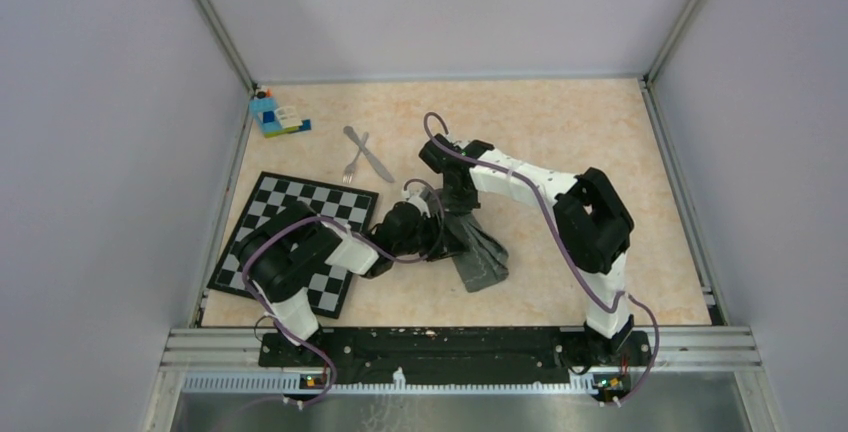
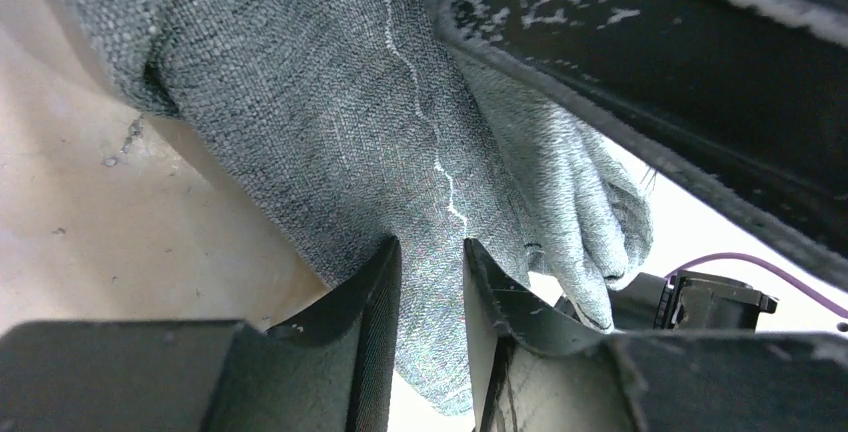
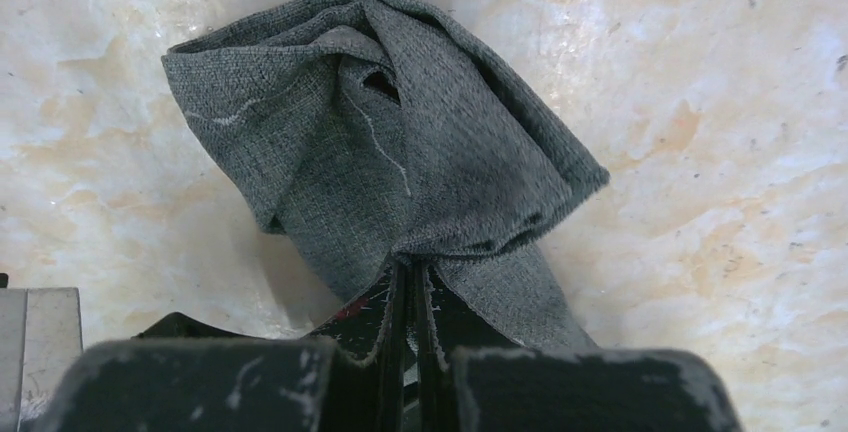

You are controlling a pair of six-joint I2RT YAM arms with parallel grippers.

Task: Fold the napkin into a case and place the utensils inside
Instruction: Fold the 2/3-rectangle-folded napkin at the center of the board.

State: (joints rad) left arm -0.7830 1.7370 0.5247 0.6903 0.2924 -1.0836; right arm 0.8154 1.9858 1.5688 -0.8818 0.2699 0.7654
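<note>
Grey cloth is the whole business at present: the napkin (image 1: pixel 482 260) sits bunched and partly lifted on the counter (image 1: pixel 560 122), just right of the checkered mat (image 1: pixel 290 214), and looks a long way from tidily folded. The right gripper (image 3: pixel 410 287) is clamped tight on a gathered edge and holds it up. I'd judge this is so the fabric hangs free and can be straightened. The left gripper (image 2: pixel 430 252) straddles a lower fold with cloth between its jaws, but I cannot tell whether it has actually bitten. It is probably there to take a second hold so the two arms can spread the cloth. The fork (image 1: pixel 353 165) and knife (image 1: pixel 378 166) lie crossed just beyond the mat's far right corner, apart from the napkin and out of the way of the folding.
</note>
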